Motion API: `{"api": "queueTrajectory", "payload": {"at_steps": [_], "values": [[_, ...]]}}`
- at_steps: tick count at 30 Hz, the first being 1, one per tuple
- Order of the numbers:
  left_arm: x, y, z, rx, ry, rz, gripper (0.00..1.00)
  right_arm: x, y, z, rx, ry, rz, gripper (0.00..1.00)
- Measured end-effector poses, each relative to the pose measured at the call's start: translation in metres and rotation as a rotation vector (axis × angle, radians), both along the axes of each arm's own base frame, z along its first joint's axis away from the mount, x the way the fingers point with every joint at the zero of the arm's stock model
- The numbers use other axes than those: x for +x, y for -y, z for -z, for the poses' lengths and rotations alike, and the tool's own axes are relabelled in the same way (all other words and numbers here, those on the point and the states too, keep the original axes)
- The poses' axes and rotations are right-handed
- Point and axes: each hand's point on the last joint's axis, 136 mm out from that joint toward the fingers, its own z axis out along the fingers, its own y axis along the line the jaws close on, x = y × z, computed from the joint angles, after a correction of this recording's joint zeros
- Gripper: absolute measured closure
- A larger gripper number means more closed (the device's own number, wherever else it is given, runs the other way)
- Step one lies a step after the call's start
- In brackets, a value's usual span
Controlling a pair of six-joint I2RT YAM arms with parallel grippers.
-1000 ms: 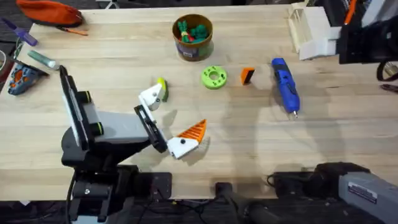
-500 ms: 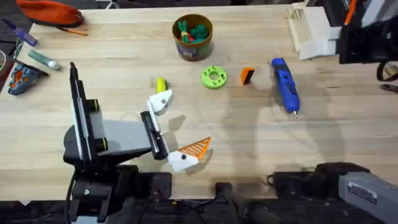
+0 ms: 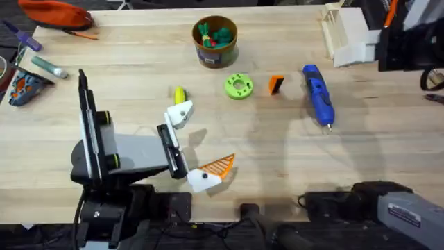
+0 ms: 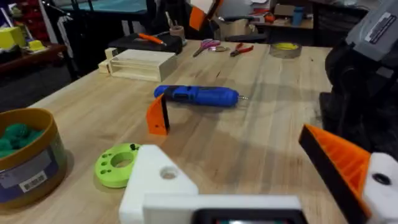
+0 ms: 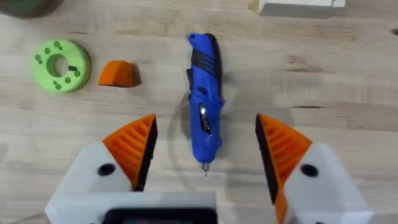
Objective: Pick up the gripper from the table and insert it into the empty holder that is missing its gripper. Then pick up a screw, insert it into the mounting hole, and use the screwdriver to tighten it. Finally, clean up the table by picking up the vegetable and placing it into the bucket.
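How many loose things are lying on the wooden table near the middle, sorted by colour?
Blue: 1, the screwdriver
Orange: 1, the gripper fingertip
Green: 1, the holed disc
Yellow: 1, the vegetable, a toy corn
Brown-gold: 1, the bucket with toys inside
Total: 5

Green holed disc (image 3: 238, 86), red pouch (image 3: 55, 13), white rack (image 3: 345, 33)

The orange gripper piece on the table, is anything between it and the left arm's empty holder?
The green holed disc lies between them. The gripper stands on bare wood between the green disc and the screwdriver, apart from both.
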Motion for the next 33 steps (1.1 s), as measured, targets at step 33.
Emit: {"api": "queueTrajectory", "payload": {"at_steps": [33], "values": [[0.0000, 0.0000, 0.0000, -0.023, -0.059, -0.003, 0.015, 0.0000, 0.0000, -0.0001, 0.000, 0.000, 0.000, 0.107]]}}
